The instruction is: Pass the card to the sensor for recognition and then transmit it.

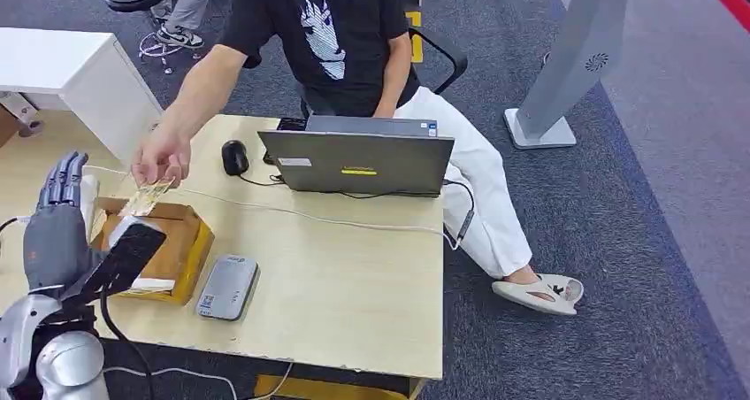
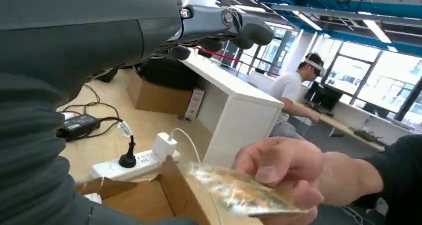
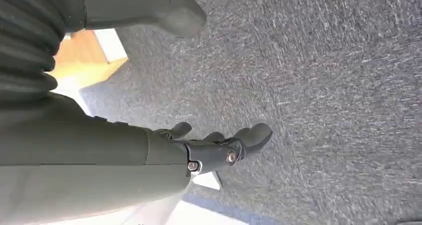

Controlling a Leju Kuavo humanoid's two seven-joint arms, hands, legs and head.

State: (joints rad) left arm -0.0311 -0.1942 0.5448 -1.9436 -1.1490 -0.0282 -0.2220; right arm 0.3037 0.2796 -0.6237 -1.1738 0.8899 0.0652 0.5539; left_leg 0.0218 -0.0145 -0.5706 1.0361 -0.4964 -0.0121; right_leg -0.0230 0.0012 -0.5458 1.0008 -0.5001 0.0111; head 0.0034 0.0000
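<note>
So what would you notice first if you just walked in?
Probably the person's hand holding a shiny card over the open cardboard box at the table's left end. The robot's left hand is raised beside it, empty, fingers up. Behind them a grey laptop sits mid-table.

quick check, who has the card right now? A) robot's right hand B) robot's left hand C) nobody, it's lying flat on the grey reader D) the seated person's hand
D: the person's hand pinches the card above the open cardboard box, while the left hand is raised beside it with fingers straight, holding nothing; the right hand hangs empty over the carpet.
</note>
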